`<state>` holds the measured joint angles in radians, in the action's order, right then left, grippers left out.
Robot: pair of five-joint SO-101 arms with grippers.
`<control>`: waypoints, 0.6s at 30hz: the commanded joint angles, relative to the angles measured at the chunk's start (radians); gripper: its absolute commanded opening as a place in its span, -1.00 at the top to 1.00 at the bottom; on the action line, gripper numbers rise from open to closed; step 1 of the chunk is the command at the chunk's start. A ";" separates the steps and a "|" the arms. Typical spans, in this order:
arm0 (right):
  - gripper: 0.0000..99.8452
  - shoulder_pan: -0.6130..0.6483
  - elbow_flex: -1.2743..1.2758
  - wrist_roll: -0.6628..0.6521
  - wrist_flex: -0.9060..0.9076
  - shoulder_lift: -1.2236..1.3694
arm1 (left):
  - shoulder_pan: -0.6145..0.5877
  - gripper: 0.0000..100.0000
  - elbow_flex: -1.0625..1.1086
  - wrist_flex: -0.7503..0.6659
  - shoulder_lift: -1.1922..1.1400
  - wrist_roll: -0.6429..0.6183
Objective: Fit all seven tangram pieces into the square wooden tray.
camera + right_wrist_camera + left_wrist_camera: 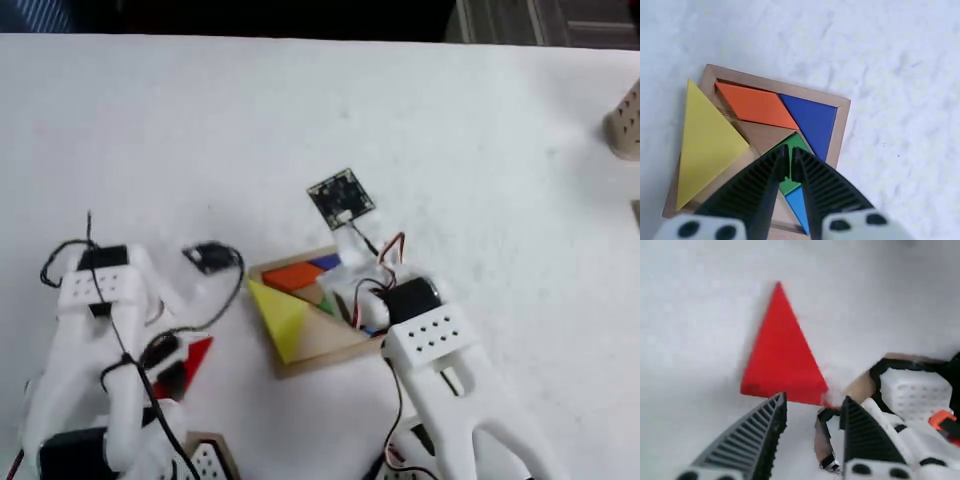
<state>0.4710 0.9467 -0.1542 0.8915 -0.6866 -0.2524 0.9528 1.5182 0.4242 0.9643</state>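
Tray: the square wooden tray [842, 125] is lying on the white table [480, 130], right under my right arm

Pieces inside: the orange parallelogram [757, 105] and the dark blue triangle [815, 122] are lying touching along the far rim; the small green piece [792, 142] and the light blue piece [797, 207] are lying below them, partly hidden by my fingers

Yellow piece: the large yellow triangle [705, 142] is covering one side of the tray and seems to be riding on that rim rather than lying seated

Piece outside: the flat red triangle [782, 355] is lying on the table well apart from the tray, beside my left arm

Right claw [789, 157]: I am holding it over the green piece with the fingers pressed almost together, and I am seeing nothing pinched between them

Left claw [812, 407]: I am holding it partly open, its tips just beside the red triangle's short edge

Risk, left: the triangle is thin and flat, so closing on its edge is likely to skid it away instead of lifting it

Risk, right: pressing down with closed tips could be tipping a seated piece or shoving the loose tray; an unseated yellow triangle could be leaving no room for the red one
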 commanded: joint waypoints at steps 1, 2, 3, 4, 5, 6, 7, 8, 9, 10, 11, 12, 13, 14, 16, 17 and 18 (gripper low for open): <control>0.96 0.012 -0.028 0.005 0.001 -0.008 | -0.054 0.94 0.046 -0.017 -0.010 0.187; 0.96 0.012 -0.028 0.005 0.001 -0.008 | -0.071 0.96 0.051 -0.025 -0.002 0.198; 0.96 0.012 -0.028 0.005 0.001 -0.008 | -0.079 0.96 0.058 -0.032 0.007 0.201; 0.96 0.012 -0.028 0.005 0.001 -0.008 | -0.082 0.96 0.075 -0.038 0.016 0.206; 0.96 0.012 -0.028 0.005 0.001 -0.008 | -0.077 0.96 0.098 -0.040 0.027 0.207; 0.96 0.012 -0.028 0.005 0.001 -0.008 | -0.064 0.96 0.118 -0.058 0.035 0.215; 0.96 0.012 -0.028 0.005 0.001 -0.008 | -0.051 0.96 0.138 -0.081 0.038 0.218; 0.96 0.012 -0.028 0.005 0.001 -0.008 | -0.044 0.96 0.150 -0.103 0.038 0.219; 0.96 0.012 -0.028 0.005 0.001 -0.008 | -0.041 0.96 0.158 -0.118 0.038 0.218; 0.96 0.012 -0.028 0.005 0.001 -0.008 | -0.039 0.96 0.160 -0.130 0.038 0.218; 0.96 0.012 -0.028 0.005 0.001 -0.008 | -0.039 0.96 0.163 -0.144 0.038 0.215; 0.96 0.012 -0.028 0.005 0.001 -0.008 | -0.039 0.96 0.164 -0.169 0.038 0.192; 0.96 0.012 -0.028 0.005 0.001 -0.008 | -0.039 0.96 0.164 -0.206 0.038 0.152; 0.96 0.012 -0.028 0.005 0.001 -0.008 | -0.039 0.96 0.166 -0.247 0.038 0.101; 0.96 0.012 -0.028 0.005 0.001 -0.008 | -0.038 0.96 0.170 -0.308 0.038 0.000; 0.96 0.012 -0.028 0.005 0.001 -0.008 | -0.024 0.96 0.181 -0.333 0.038 -0.044; 0.96 0.012 -0.028 0.005 0.001 -0.008 | -0.002 0.96 0.192 -0.350 0.038 -0.077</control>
<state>0.4710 0.9467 -0.1542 0.8915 -0.6866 -0.3122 1.1185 1.2896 0.4442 1.0457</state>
